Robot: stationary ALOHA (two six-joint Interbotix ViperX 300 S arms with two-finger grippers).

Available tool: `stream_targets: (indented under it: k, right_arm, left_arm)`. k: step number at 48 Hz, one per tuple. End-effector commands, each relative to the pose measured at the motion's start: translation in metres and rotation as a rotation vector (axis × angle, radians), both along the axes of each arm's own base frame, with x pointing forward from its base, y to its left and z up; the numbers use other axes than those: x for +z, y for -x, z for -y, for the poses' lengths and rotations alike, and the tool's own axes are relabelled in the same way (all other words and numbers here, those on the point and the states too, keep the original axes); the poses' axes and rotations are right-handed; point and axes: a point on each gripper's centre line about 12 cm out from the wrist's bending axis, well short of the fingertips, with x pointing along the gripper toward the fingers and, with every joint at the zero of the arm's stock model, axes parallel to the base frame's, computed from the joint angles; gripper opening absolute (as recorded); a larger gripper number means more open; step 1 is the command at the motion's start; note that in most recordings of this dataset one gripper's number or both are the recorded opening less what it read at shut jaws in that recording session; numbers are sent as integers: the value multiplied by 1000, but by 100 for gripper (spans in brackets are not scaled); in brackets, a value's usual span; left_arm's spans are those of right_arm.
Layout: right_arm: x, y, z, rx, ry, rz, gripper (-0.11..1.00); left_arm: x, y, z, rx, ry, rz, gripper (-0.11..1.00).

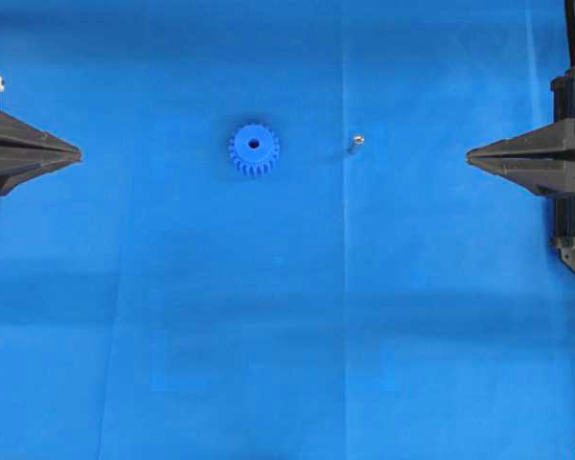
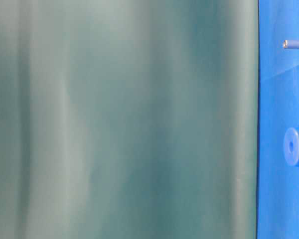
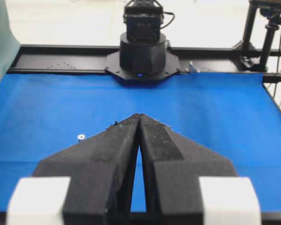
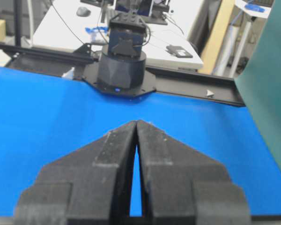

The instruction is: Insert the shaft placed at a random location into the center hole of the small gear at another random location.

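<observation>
The small gear point(image 1: 254, 149) lies flat on the blue mat, left of the middle, its dark center hole point(image 1: 254, 145) facing up. The shaft point(image 1: 356, 145) stands upright to the gear's right, apart from it. It also shows as a tiny silver dot, the shaft point(image 3: 81, 137), in the left wrist view, and as a grey pin, the shaft point(image 2: 295, 44), in the table-level view, where the gear point(image 2: 293, 147) is cut off by the right edge. My left gripper point(image 1: 77, 151) sits shut and empty at the left edge. My right gripper point(image 1: 470, 156) sits shut and empty at the right edge.
The blue mat point(image 1: 287, 316) covers the whole table. A green curtain point(image 2: 124, 119) fills most of the table-level view. The opposite arm's black base point(image 3: 143, 58) stands at the mat's far edge, as does the base point(image 4: 119, 65) in the right wrist view.
</observation>
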Motion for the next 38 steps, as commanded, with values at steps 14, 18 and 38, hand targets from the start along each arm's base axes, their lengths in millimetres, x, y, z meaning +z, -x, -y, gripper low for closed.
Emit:
stream_targets:
  k: [14, 18, 38]
  right_arm:
    - [-5, -10, 6, -26, -19, -63, -6]
    - [-11, -14, 11, -52, -25, -79, -6]
    - [-68, -53, 44, -196, -112, -230, 54]
  left_arm:
    - [0, -2, 1, -9, 32, -15, 0]
    - [0, -2, 1, -9, 32, -17, 0]
    - [-2, -1, 1, -9, 32, -17, 0]
